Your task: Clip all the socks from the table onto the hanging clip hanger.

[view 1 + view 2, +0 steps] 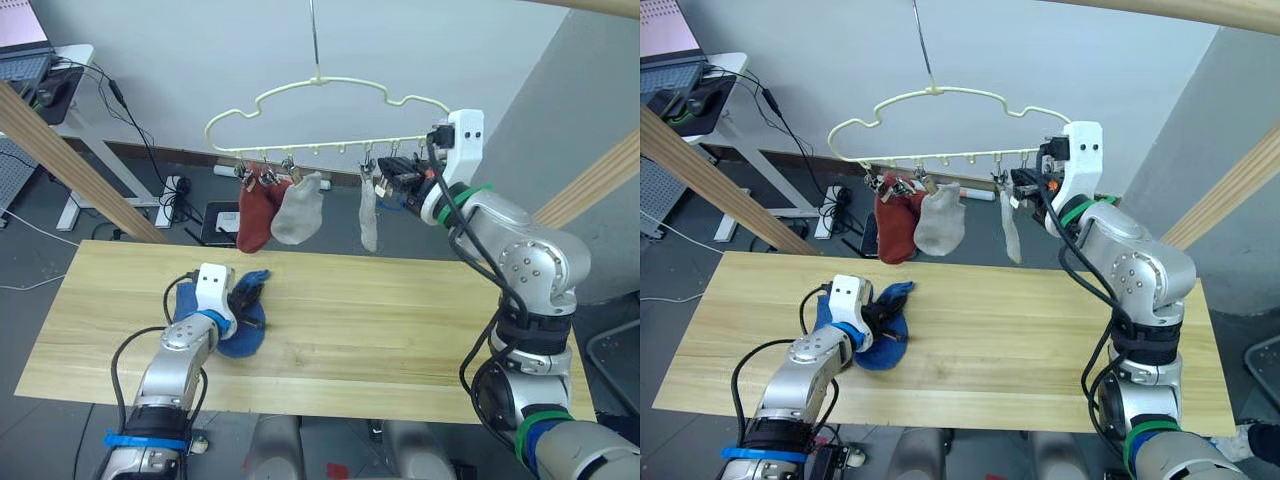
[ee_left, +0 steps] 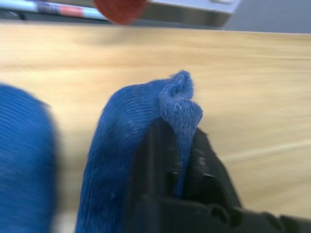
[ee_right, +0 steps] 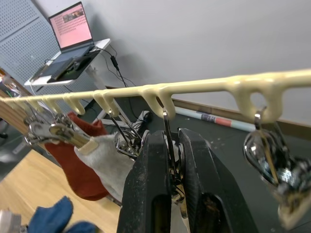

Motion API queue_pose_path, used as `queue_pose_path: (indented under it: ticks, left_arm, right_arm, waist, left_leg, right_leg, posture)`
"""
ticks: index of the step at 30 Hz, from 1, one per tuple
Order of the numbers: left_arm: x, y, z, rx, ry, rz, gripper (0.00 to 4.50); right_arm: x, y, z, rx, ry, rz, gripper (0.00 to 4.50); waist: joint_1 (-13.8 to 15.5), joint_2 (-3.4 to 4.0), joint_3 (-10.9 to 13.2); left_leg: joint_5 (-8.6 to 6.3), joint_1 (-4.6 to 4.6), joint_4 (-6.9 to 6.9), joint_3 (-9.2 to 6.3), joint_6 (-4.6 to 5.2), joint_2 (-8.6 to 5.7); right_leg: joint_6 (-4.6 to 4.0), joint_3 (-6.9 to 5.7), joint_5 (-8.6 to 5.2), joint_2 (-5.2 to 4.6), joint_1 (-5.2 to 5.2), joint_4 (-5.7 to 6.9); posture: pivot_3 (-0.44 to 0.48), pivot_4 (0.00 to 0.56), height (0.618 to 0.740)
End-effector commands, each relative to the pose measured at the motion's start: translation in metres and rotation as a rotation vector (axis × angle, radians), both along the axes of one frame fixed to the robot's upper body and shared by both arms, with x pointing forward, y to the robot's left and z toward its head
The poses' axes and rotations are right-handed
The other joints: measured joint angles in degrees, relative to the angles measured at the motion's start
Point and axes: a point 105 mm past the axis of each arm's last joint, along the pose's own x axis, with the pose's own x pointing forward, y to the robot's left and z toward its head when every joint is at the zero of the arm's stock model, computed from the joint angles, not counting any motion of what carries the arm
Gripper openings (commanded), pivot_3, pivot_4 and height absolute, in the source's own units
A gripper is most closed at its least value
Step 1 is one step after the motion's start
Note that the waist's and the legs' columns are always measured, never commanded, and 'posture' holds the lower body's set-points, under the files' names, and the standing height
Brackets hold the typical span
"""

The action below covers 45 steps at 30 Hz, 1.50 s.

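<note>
The left gripper (image 2: 182,160) pinched a ribbed blue knit sock (image 2: 141,131) on the pale plank table (image 1: 400,340). The right gripper (image 3: 172,189) squeezed a thin metal clip (image 3: 169,145) on the wavy yellow clip hanger (image 1: 320,85).

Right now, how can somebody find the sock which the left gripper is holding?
Start at the long light wooden table, below the pale yellow wire clip hanger. On the table's left part lie two blue knit socks; the left gripper pinches the blue sock with its cuff pulled upward.

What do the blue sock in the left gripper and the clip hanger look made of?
The blue sock looks like soft ribbed knit fabric: fine ribs show and it folds limply between the left gripper. The clip hanger seems coated wire or plastic, smooth pale yellow, with shiny metal clips.
</note>
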Motion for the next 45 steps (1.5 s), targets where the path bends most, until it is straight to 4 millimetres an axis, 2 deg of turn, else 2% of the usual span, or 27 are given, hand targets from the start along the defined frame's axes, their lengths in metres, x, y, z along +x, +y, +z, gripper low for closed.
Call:
queue_pose_path:
  ticks: [1, 4, 8, 14, 21, 33, 45]
  left_arm:
    - [-0.007, -0.042, 0.031, -0.094, -0.097, -0.148, 0.04]
    - [-0.009, -0.067, 0.058, -0.103, -0.192, -0.249, 0.04]
    - [-0.022, -0.111, 0.116, -0.155, -0.399, -0.429, 0.04]
    - [-0.030, -0.143, 0.152, -0.066, -0.633, -0.553, 0.04]
    - [-0.019, -0.153, 0.161, 0.020, -0.753, -0.543, 0.04]
    - [-0.010, -0.150, 0.173, 0.100, -0.891, -0.488, 0.04]
    - [-0.018, -0.148, 0.174, 0.180, -0.978, -0.502, 0.04]
  right_arm:
    - [0.000, -0.012, 0.007, 0.063, 0.051, 0.011, 0.04]
    - [-0.001, -0.017, 0.003, 0.082, 0.140, 0.037, 0.04]
    - [-0.002, -0.024, 0.004, 0.146, 0.270, 0.059, 0.04]
    - [0.002, -0.025, 0.004, 0.223, 0.344, 0.036, 0.04]
    - [0.003, -0.020, 0.006, 0.279, 0.372, 0.032, 0.04]
    - [0.002, -0.019, 0.008, 0.290, 0.397, 0.037, 0.04]
    - [0.003, -0.023, 0.006, 0.269, 0.406, 0.027, 0.04]
  waist:
    - [0.14, 0.00, 0.00]
    - [0.08, 0.01, 0.01]
    - [0.02, 0.03, 0.02]
    - [-0.38, 0.04, 0.03]
    - [-0.82, 0.08, 0.05]
    - [-1.35, 0.08, 0.06]
    - [-1.38, 0.08, 0.05]
  left_leg:
    - [0.00, -0.01, 0.01, -0.01, 0.00, 0.00]
    - [0.00, -0.02, 0.02, -0.03, 0.00, 0.01]
    - [0.00, -0.01, 0.06, -0.03, 0.01, -0.01]
    - [-0.05, 0.00, 0.16, -0.04, 0.10, -0.02]
    - [-0.07, -0.01, 0.22, -0.04, 0.13, -0.06]
    - [-0.10, -0.03, 0.21, -0.04, 0.17, -0.05]
    - [-0.11, -0.06, 0.20, -0.03, 0.20, -0.05]
  right_leg:
    - [0.00, -0.01, 0.00, 0.00, 0.00, 0.00]
    - [0.00, -0.01, 0.00, 0.01, 0.01, 0.01]
    - [0.01, 0.02, 0.01, 0.02, 0.05, 0.00]
    - [0.03, 0.02, 0.01, 0.02, 0.14, -0.10]
    - [0.22, 0.06, -0.10, 0.01, 0.17, -0.13]
    - [0.30, 0.06, -0.15, 0.01, 0.17, -0.16]
    - [0.32, 0.06, -0.16, 0.01, 0.17, -0.20]
  posture:
    - [0.002, 0.337, 0.740]
    - [-0.015, 0.344, 0.740]
    - [-0.041, 0.353, 0.740]
    - [-0.063, 0.361, 0.740]
    - [-0.070, 0.364, 0.740]
    - [-0.070, 0.349, 0.740]
    - [-0.060, 0.331, 0.740]
